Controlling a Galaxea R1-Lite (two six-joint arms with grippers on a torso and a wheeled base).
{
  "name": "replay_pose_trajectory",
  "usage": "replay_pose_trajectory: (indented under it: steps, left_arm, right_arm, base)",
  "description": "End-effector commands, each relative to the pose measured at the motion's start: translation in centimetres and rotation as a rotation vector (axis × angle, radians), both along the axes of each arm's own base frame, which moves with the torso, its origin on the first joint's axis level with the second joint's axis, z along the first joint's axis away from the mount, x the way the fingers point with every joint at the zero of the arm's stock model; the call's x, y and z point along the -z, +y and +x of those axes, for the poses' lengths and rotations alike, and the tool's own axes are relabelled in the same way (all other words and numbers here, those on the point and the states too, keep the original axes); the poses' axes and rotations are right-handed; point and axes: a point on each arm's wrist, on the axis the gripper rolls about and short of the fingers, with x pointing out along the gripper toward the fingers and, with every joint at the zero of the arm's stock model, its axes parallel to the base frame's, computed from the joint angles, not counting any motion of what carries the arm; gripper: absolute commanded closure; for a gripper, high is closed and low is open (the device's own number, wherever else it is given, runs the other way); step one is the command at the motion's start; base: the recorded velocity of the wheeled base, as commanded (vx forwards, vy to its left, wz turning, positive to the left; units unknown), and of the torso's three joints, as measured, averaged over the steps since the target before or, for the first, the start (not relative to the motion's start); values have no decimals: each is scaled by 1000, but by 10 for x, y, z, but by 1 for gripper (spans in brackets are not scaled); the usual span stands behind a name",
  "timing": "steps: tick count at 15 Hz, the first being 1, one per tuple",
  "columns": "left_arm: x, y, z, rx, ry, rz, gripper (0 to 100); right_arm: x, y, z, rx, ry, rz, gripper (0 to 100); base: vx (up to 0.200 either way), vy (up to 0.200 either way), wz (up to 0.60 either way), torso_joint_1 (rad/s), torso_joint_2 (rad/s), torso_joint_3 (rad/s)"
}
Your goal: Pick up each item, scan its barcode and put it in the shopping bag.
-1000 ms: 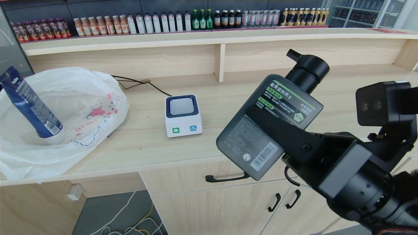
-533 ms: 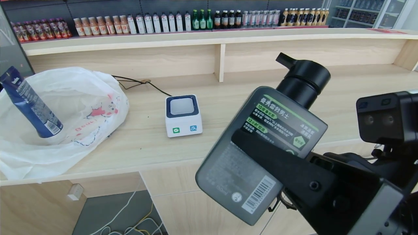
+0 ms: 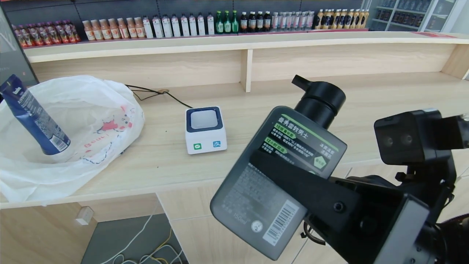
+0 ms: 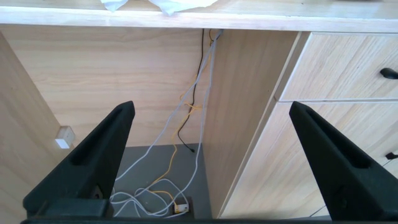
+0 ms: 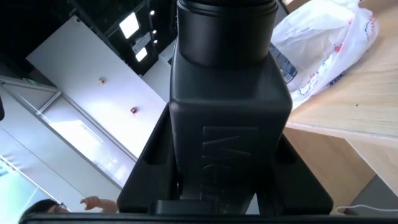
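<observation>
Near right, the right gripper (image 3: pixel 264 169) clamps a flat dark-grey bottle (image 3: pixel 240 198) with a black pump cap. The bottle is tilted above the wooden counter's (image 3: pixel 165 161) front edge, with a white barcode at its near corner. The left gripper (image 4: pixel 211 109) hangs spread and empty below the countertop. Farther off stands a white scanner (image 3: pixel 205 129). The shopping bag (image 3: pixel 91 121) lies left, holding a blue tube (image 3: pixel 34 115). Drinks shelves (image 3: pixel 220 22) line the back.

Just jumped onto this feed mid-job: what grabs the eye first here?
The dark pump bottle dominates, held tilted in the right claw off the counter's front edge on the right, with its barcode facing the head camera. Next come the white scanner mid-counter and the white bag at the left, with a blue tube standing in it.
</observation>
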Motion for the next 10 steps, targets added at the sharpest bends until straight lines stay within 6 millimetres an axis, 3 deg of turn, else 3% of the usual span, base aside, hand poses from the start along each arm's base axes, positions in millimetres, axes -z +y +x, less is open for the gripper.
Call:
replay_pose_trajectory:
  steps: [1,10]
  left_arm:
    - [0,0,0,0,0,0,0]
    - [0,0,0,0,0,0,0]
  right_arm:
    - [6,5,3,0,13,-22,100]
    - [8,-1,-1,4,17,-29,100]
  base:
    - [0,0,0,0,0,0]
    - [0,0,0,0,0,0]
